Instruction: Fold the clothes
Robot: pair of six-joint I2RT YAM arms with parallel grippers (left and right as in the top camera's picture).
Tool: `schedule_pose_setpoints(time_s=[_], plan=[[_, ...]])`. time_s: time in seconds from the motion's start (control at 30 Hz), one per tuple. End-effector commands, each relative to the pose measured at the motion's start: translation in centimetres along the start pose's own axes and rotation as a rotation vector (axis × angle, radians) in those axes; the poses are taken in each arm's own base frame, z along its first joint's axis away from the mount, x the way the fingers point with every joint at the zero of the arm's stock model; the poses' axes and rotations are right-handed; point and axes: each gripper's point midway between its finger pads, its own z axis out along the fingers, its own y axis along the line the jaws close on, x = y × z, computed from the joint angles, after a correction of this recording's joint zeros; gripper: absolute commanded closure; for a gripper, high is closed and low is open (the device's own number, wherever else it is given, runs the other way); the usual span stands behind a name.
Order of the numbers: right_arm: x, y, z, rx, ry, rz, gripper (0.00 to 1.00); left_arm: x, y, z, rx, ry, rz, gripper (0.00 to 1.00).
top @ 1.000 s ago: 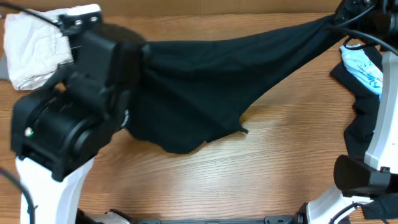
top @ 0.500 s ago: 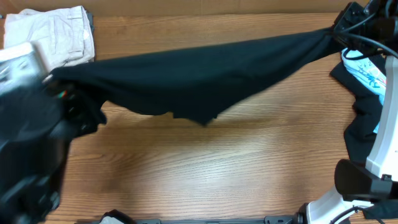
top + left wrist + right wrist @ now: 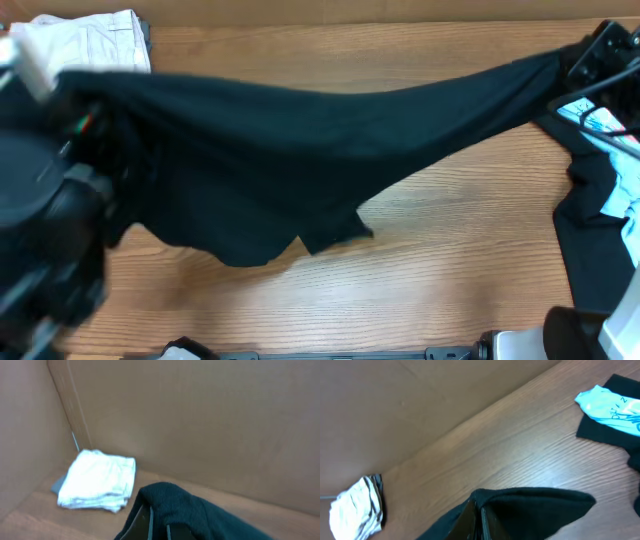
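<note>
Wood-grain table [image 3: 430, 270]. Folded cream garment [image 3: 95, 40] on far-left corner. Black pieces [image 3: 590, 240] along right edge, light blue printed one [image 3: 598, 118] atop.

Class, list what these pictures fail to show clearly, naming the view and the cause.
Overhead: wooden table beneath the large black fabric garment, covered by it.
Overhead: light blue printed garment, cut by the right edge.
Overhead: cream folded cloth, partly behind the blurred left arm.

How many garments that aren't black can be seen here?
3: a cream folded garment and a grey one under it in the far-left corner, and a light blue printed one on black pieces at right. The stretched black garment may hide others.
</note>
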Motion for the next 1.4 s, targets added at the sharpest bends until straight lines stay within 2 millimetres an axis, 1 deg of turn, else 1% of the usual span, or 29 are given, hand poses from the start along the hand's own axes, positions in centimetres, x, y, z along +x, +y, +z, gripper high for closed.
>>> schedule_pose_setpoints(time_s=[0.0, 0.07, 0.13, 0.17, 0.2, 0.27, 0.3, 0.33, 0.37, 0.4, 0.43, 0.47, 0.5, 0.53, 0.6, 0.63, 0.73, 0.8, 0.83, 0.87, 0.93, 1.0, 1.07, 1.13, 1.17, 1.23, 1.37], plan=[[-0.6, -0.7, 4.0, 0.031, 0.052, 0.051, 0.96, 2.2, -3.1, 7.0, -0.121, 0.081, 0.163, 0.96], [-0.4, -1.2, 6.2, 0.053, 0.090, 0.059, 0.96, 4.3, -4.6, 10.6, -0.142, 0.152, 0.207, 0.96], [-0.3, -1.7, 8.6, 0.074, 0.128, 0.066, 0.96, 7.0, -6.0, 14.9, -0.158, 0.233, 0.243, 0.96], [-0.3, -2.0, 9.9, 0.083, 0.144, 0.069, 0.96, 8.3, -6.6, 17.3, -0.173, 0.264, 0.254, 0.96], [-0.3, -2.3, 11.6, 0.096, 0.162, 0.080, 0.96, 9.6, -7.1, 19.8, -0.188, 0.287, 0.261, 0.96], [-0.4, -3.2, 14.6, 0.128, 0.179, 0.109, 0.96, 11.9, -8.0, 24.2, -0.204, 0.315, 0.271, 0.95], [-0.4, -3.6, 16.0, 0.143, 0.186, 0.120, 0.96, 13.3, -8.6, 26.7, -0.204, 0.326, 0.286, 0.92], [-0.4, -4.0, 17.7, 0.150, 0.191, 0.125, 0.96, 14.8, -9.0, 29.1, -0.198, 0.342, 0.312, 0.86], [-0.3, -4.6, 20.5, 0.158, 0.209, 0.128, 0.92, 17.6, -9.0, 32.6, -0.214, 0.374, 0.335, 0.40], [-0.1, -4.9, 21.7, 0.165, 0.217, 0.129, 0.76, 19.2, -8.9, 34.0, -0.221, 0.399, 0.344, 0.01], [0.2, -5.2, 22.7, 0.171, 0.229, 0.131, 0.51, 20.8, -8.6, 35.0, -0.226, 0.432, 0.355, 0.00], [0.5, -5.5, 23.4, 0.178, 0.242, 0.133, 0.18, 22.3, -8.5, 35.7, -0.222, 0.468, 0.366, 0.00], [0.6, -5.7, 23.7, 0.182, 0.249, 0.134, 0.00, 23.3, -8.4, 36.0, -0.219, 0.497, 0.375, 0.00], [0.8, -5.8, 24.1, 0.185, 0.256, 0.126, 0.00, 24.3, -8.1, 36.0, -0.218, 0.531, 0.387, 0.00], [0.8, -5.8, 24.1, 0.182, 0.258, 0.103, 0.00, 25.2, -8.0, 35.4, -0.208, 0.577, 0.402, 0.00], [0.8, -5.8, 24.1, 0.181, 0.257, 0.102, 0.00, 25.3, -8.3, 34.9, -0.191, 0.593, 0.405, 0.00], [0.8, -5.7, 23.9, 0.178, 0.260, 0.102, 0.00, 25.2, -9.8, 32.6, -0.103, 0.643, 0.397, 0.00], [1.4, -5.4, 23.8, 0.156, 0.288, 0.109, 0.00, 25.4, -11.4, 30.4, 0.010, 0.701, 0.366, 0.00], [1.7, -5.0, 23.8, 0.137, 0.304, 0.104, 0.00, 25.7, -12.4, 29.0, 0.081, 0.746, 0.348, 0.00], [2.0, -4.2, 23.8, 0.091, 0.325, 0.063, 0.00, 26.5, -13.3, 27.1, 0.161, 0.818, 0.327, 0.00], [2.8, -2.6, 23.8, 0.007, 0.361, -0.023, 0.00, 28.1, -14.6, 24.3, 0.275, 0.947, 0.291, 0.00], [3.5, -1.5, 23.7, -0.037, 0.385, -0.081, 0.00, 29.9, -15.3, 21.7, 0.354, 1.085, 0.256, 0.10], [4.1, -1.1, 23.8, -0.035, 0.397, -0.102, 0.02, 32.4, -15.3, 19.1, 0.365, 1.236, 0.265, 0.12], [4.5, -0.6, 23.8, -0.037, 0.404, -0.110, 0.02, 34.3, -14.9, 17.5, 0.333, 1.332, 0.308, 0.09], [4.6, -0.5, 23.8, -0.040, 0.406, -0.113, 0.02, 35.4, -15.0, 16.8, 0.326, 1.370, 0.331, 0.08], [4.8, -0.2, 23.8, -0.042, 0.410, -0.116, 0.00, 37.7, -15.7, 15.3, 0.317, 1.429, 0.374, 0.08], [5.0, -0.3, 23.8, -0.038, 0.418, -0.112, 0.00, 42.1, -17.3, 13.0, 0.331, 1.493, 0.466, 0.09]])
